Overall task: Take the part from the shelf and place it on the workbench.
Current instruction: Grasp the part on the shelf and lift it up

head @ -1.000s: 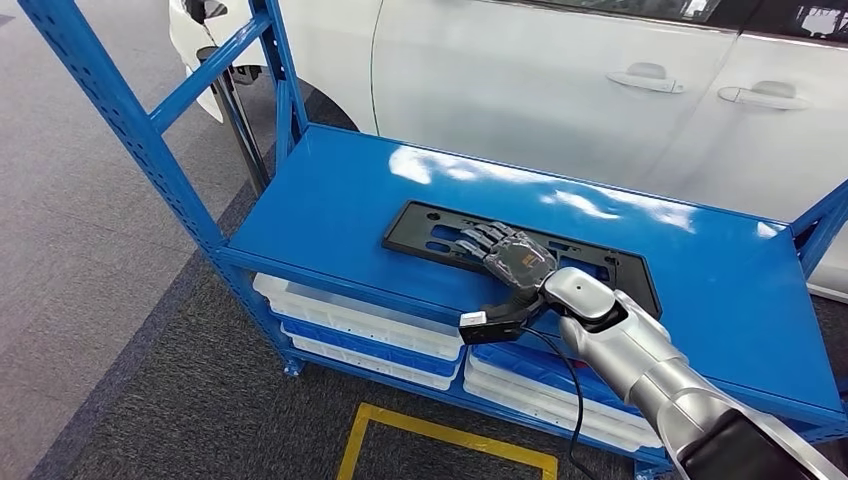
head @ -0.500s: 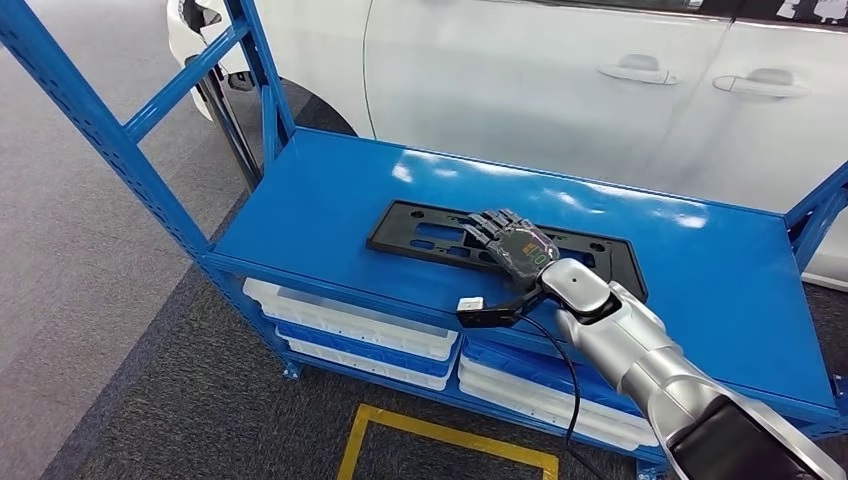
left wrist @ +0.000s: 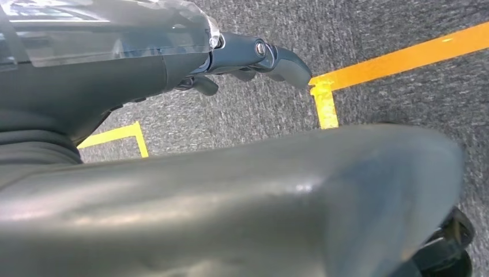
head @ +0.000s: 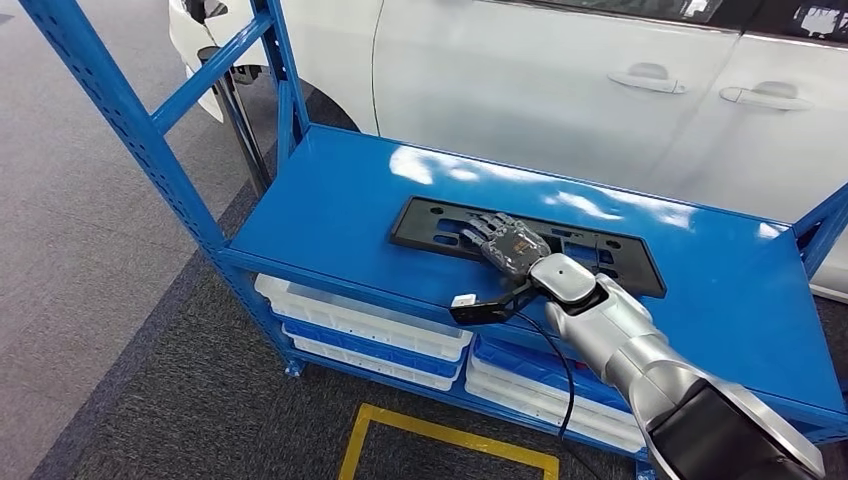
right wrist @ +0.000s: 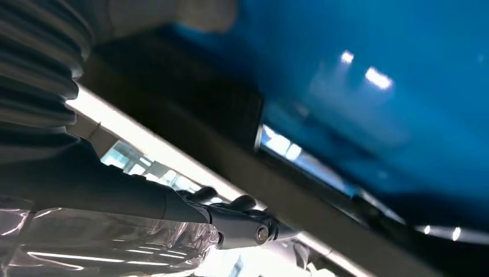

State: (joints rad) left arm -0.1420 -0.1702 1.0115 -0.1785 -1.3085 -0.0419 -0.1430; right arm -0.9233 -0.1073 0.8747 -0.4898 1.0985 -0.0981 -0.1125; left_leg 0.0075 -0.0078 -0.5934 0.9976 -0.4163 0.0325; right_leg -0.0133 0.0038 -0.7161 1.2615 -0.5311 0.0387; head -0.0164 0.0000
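A flat black rectangular frame part (head: 430, 222) with cut-outs lies on the blue top shelf (head: 330, 200). My right hand (head: 505, 243) lies on the middle of the part, palm down, fingers stretched toward the car and spread flat. Nothing is lifted. In the right wrist view the part (right wrist: 190, 109) is a blurred dark band against the blue shelf (right wrist: 375, 115), with my right hand's fingers (right wrist: 230, 222) close to it. My left hand (left wrist: 248, 55) hangs over grey carpet with nothing in it.
A white car (head: 520, 80) stands right behind the shelf. White trays (head: 350, 325) fill the level below. A blue upright (head: 130, 130) and brace rise at the left. Yellow floor tape (head: 440, 435) marks the carpet in front.
The view swayed left and back. My right hand has slid slightly farther across the part toward the car; the part has stayed flat on the shelf.
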